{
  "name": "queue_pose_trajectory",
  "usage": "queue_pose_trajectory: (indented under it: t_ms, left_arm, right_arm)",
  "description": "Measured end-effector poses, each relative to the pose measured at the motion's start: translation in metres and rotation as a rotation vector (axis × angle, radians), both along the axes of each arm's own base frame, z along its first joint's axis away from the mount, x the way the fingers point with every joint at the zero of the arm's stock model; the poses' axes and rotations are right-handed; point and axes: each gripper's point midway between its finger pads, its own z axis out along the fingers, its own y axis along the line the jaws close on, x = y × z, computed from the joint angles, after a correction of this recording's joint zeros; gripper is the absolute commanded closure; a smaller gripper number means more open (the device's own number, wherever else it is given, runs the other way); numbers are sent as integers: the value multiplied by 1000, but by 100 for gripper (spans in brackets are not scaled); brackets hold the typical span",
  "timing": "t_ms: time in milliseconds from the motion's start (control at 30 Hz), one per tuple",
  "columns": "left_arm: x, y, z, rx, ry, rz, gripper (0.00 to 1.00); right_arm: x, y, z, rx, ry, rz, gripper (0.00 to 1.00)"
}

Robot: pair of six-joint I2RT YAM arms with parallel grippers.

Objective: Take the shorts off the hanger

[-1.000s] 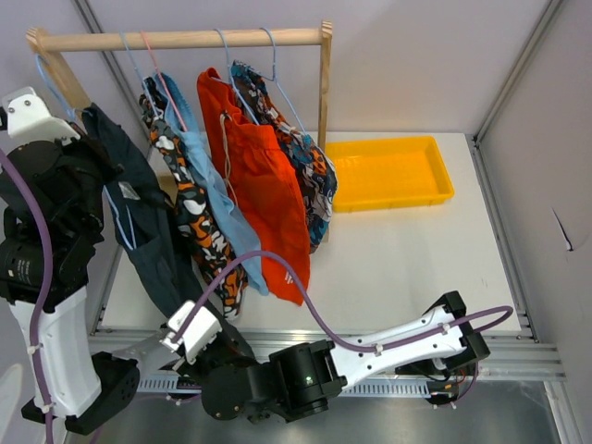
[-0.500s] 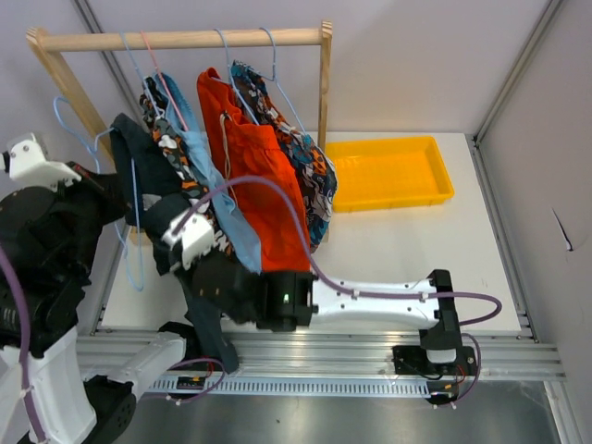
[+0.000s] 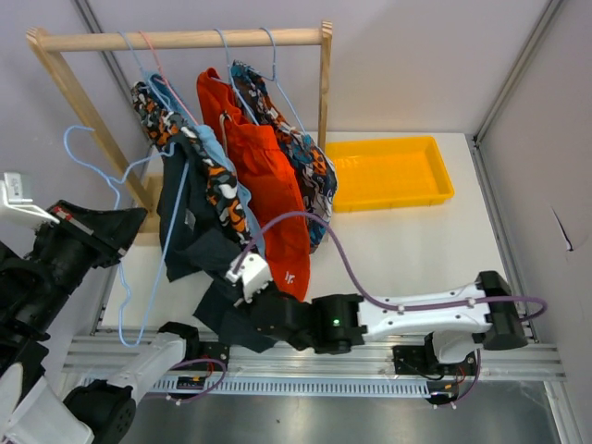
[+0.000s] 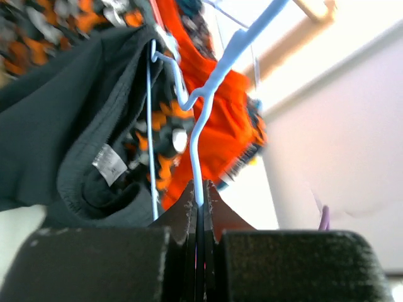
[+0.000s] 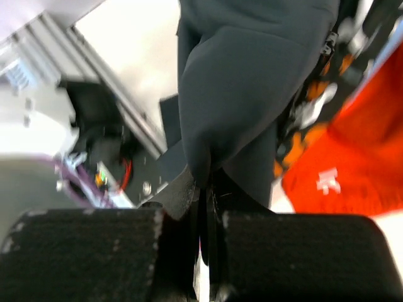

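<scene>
While tight on the light-blue hanger [image 4: 194,151], left pincer [image 4: 198,211]; right pincer [image 5: 204,195] tight on dark shorts [image 5: 252,75] (white label [image 4: 109,165] illegible).

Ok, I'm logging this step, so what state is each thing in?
Dark navy fabric shorts: off the wooden rail, pinched in the right tool.
Light blue wire hanger: off the rail, gripped in the left tool.
Left tool: shut on the hanger.
Right tool: shut on the shorts.
Red-orange fabric shorts: hanging on the rail.
</scene>
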Motion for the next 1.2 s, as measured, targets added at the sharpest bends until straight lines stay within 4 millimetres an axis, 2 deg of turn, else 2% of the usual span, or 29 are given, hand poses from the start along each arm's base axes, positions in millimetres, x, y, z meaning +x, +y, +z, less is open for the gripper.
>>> queue_pose_trajectory:
  t_ms: [67, 200, 333, 400, 467, 500, 600, 733, 800, 900, 967, 1033, 1100, 1200]
  left_arm:
    - [-3, -8, -12, -23, 33, -42, 100]
    - [-7, -17, -46, -31, 125, -90, 100]
    - [-12, -23, -107, -22, 252, -122, 100]
    - [-14, -24, -143, -13, 336, -129, 100]
    - [-18, -25, -167, -7, 409, -137, 100]
    - [-20, -27, -173, -6, 437, -146, 100]
    - [-21, -32, -164, -10, 431, -183, 100]
    - [-27, -46, -141, -41, 373, -278, 100]
    - [-28, -47, -137, -36, 353, -290, 100]
    - [-26, -42, -135, -13, 331, -263, 100]
    - [-20, -32, -137, 16, 323, -204, 100]
    - [-13, -16, -140, 55, 313, -111, 100]
    - [-6, 1, -141, 93, 304, -16, 100]
    - [2, 29, -141, 143, 294, 137, 100]
  right_arm:
    - [-4, -17, 9, 18, 4, -11, 100]
    - [5, -47, 50, 118, -6, -66, 100]
    - [21, -71, 81, 193, -23, -121, 100]
    - [37, -78, 87, 196, -41, -156, 100]
    - [61, -84, 90, 184, -54, -202, 100]
    - [77, -88, 90, 173, -59, -235, 100]
    - [120, -99, 88, 148, -60, -316, 100]
    - [150, -117, 69, 99, -46, -386, 100]
    - [150, -126, 49, 66, -25, -402, 100]
    - [131, -152, 15, 0, 6, -414, 100]
    - [112, -179, 12, -10, 17, -424, 100]
    - [94, -206, 35, 53, 15, -423, 100]
    - [83, -238, 75, 169, 2, -423, 100]
    - [82, -286, 145, 328, -35, -470, 100]
